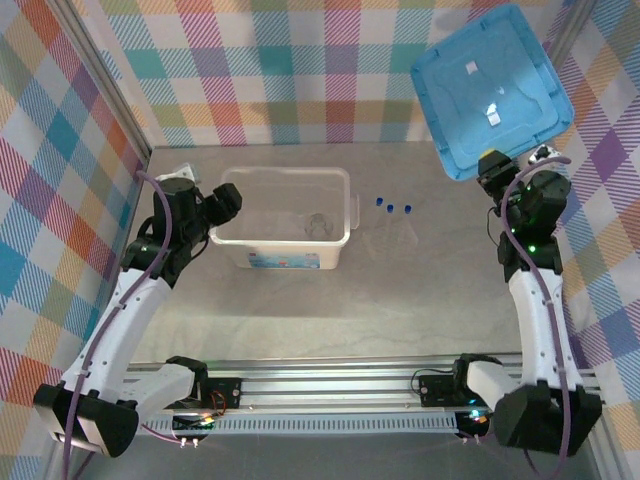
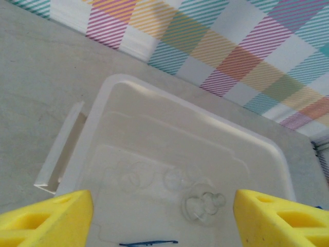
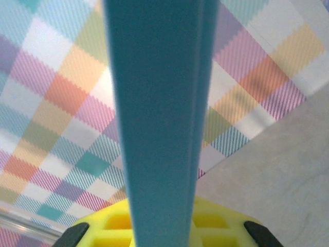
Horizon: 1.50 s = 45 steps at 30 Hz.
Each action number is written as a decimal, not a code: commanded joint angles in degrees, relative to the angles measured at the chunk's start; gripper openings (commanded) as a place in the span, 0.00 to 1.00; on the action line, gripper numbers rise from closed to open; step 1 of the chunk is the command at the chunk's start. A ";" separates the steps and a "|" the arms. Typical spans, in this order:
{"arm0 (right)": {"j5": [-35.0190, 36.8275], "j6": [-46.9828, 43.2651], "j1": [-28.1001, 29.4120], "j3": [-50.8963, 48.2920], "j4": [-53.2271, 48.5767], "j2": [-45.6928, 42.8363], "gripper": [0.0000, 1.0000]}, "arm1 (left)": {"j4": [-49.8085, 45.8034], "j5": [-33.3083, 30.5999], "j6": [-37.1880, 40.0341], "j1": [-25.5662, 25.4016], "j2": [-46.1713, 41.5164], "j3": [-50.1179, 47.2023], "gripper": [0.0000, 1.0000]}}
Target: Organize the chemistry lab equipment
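The clear glass flask [image 2: 202,207] is in the translucent plastic box [image 1: 285,171] under the spread, empty left gripper [image 2: 164,221], thin blue-capped tubes [image 1: 398,209] lie outside, and the right gripper [image 1: 492,166] clamps the flat blue lid [image 1: 490,90].

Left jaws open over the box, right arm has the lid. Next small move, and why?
Probably swing the left gripper right, toward the three blue-capped tubes lying on the table beside the box. Its jaws are open and empty, glassware and tweezers already sit in the box, and the right gripper is busy holding the blue lid up.
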 commanded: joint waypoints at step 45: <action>56.40 -90.74 61.06 1.85 30.51 20.69 0.04 | 35.29 43.33 -49.55 13.73 9.62 8.43 0.73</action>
